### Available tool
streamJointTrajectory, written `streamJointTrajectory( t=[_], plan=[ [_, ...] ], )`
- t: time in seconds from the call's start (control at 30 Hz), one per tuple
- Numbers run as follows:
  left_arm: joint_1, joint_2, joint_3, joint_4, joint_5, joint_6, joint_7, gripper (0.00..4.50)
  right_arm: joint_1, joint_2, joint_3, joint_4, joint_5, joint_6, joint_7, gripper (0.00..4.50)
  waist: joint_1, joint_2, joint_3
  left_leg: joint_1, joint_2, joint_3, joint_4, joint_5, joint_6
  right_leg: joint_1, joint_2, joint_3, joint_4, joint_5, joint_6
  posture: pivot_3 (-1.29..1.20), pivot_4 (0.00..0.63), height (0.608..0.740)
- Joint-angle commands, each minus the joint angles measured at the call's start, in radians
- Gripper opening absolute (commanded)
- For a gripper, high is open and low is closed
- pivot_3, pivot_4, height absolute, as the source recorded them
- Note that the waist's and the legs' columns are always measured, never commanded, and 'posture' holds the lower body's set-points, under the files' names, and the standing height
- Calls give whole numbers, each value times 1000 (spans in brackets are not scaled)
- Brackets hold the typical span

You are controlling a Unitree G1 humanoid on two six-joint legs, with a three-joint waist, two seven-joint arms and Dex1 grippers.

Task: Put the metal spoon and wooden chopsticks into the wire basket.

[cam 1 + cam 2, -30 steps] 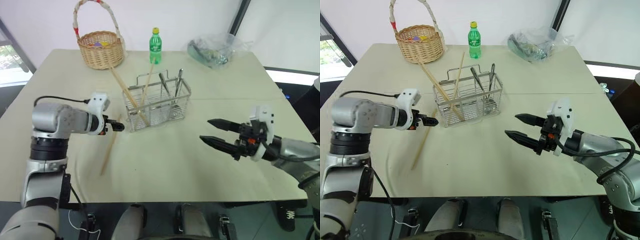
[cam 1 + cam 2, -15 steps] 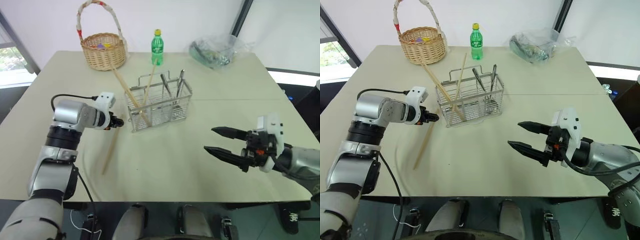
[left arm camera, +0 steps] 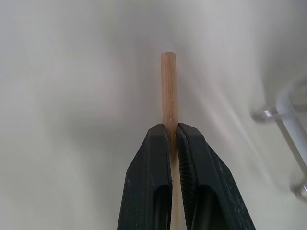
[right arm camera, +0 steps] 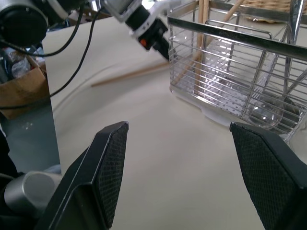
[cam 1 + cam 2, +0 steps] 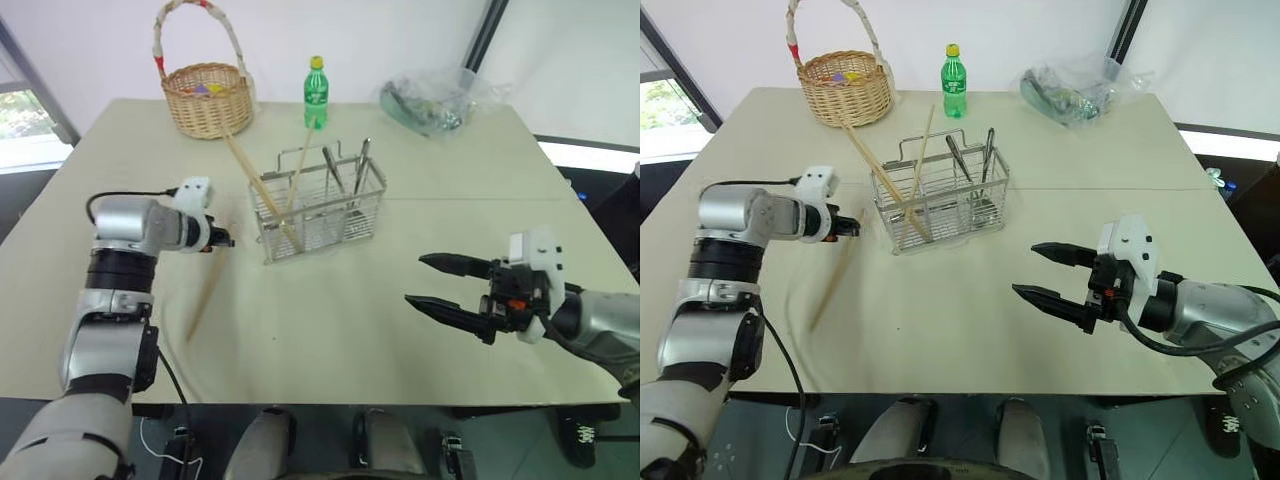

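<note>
You see a shiny silver wire basket (image 5: pixel 320 210) on a smooth, matt cream counter (image 5: pixel 330 310). The chopstick (image 3: pixel 168 98) in your left claw (image 3: pixel 173 132) is pale, bare wood; the claw's matt black pads (image 4: pixel 266 167) are finely textured.

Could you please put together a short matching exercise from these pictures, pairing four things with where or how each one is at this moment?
Things:
1. left gripper
2. right gripper
3. green bottle
4. wicker basket

States:
A. open, holding nothing
B. stands upright behind the wire basket
C. far left part of the table
D. shut on a wooden chopstick

Pairs: 1-D, 2-A, 3-B, 4-C
</note>
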Motion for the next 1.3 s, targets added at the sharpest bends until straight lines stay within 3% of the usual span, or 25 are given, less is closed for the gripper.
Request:
streamJointTrajectory(
  t=[0.03,0.23,0.57,0.7,0.8,1.07,1.3],
  plan=[
    [-39,53,117,-43,21,-70,45,46,-40,-7,-8,7,-1,-27,6,3486,0,0,0,0,0,0,0,0,0,0,0,0,0,0,0,0,150,674],
    [-12,89,284,-104,25,-118,131,46,-129,-2,-22,44,44,-12,-11,3486,5,-1,0,-1,-1,0,0,0,0,0,0,0,0,0,0,0,150,674],
    [-103,159,424,-54,34,-453,199,46,-234,-6,-27,94,93,0,-33,3486,6,-3,-1,-2,-1,-1,1,0,-1,0,-1,0,0,0,0,0,150,674],
    [-255,115,513,-73,-83,-531,189,46,-231,-9,-24,104,85,-3,-25,3486,5,-7,-1,-5,-1,-2,2,0,-1,-2,-1,-2,0,0,0,0,150,674],
    [-352,-1,549,-206,-250,-510,158,46,-235,-17,-25,120,80,3,-23,3486,6,-7,-1,-7,-2,-2,4,0,-1,-2,-2,-3,0,1,0,0,150,674],
    [-259,-215,459,-453,-441,-462,131,46,-242,-24,-38,115,86,28,-53,3486,-10,-1,-2,-3,-2,0,2,1,-1,-1,-2,-2,1,1,0,0,150,674],
    [-169,-240,335,-472,-409,-499,88,46,-209,-13,-73,79,101,36,-108,3486,-21,-2,-2,-4,0,0,3,1,-2,0,2,-2,1,1,0,0,150,674]
  ],
)
